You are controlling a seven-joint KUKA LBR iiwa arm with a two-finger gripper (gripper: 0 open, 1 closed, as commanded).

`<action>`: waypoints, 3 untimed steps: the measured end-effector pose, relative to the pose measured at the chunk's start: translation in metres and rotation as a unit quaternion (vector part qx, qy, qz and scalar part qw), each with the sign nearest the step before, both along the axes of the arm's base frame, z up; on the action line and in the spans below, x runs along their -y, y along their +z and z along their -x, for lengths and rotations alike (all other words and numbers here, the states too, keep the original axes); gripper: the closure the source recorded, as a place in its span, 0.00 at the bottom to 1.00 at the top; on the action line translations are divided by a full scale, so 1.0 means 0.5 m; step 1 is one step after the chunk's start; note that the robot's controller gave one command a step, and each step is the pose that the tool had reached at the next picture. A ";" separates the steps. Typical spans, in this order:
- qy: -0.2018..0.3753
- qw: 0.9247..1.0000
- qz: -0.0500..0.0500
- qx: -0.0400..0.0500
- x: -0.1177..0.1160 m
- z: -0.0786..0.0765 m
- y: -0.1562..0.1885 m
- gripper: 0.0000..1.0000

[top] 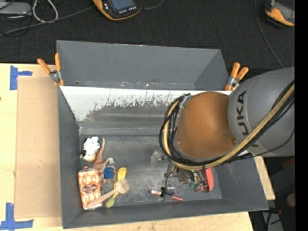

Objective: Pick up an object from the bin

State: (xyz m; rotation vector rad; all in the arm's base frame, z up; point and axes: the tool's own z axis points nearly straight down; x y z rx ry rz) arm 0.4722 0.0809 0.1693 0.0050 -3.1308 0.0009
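**Surfaces you had in the bin**

Your bin [144,71] was grey sheet metal, matt throughout. Its floor looked scuffed and dusty, and its far wall had a pale band streaked with dark grey marks. The orange cover [202,124] on the wrist was smooth and matt, with rubbery-looking black cables [166,129] looped round it. Near the floor's left edge, the black-and-white toy [90,147] looked soft and matt. In the front-left corner, the patterned packet [89,189] looked like printed wrap, and the yellow piece [121,173] like smooth plastic.

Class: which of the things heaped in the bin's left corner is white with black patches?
The small toy animal at the back end of the heap. The things in front of it are orange, blue, yellow and tan.
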 end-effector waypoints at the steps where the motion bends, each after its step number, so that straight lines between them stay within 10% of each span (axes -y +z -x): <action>1: -0.002 1.000 0.000 0.004 0.001 -0.004 0.008 0.00; 3: 0.014 1.000 -0.002 0.017 -0.086 -0.012 -0.197 0.00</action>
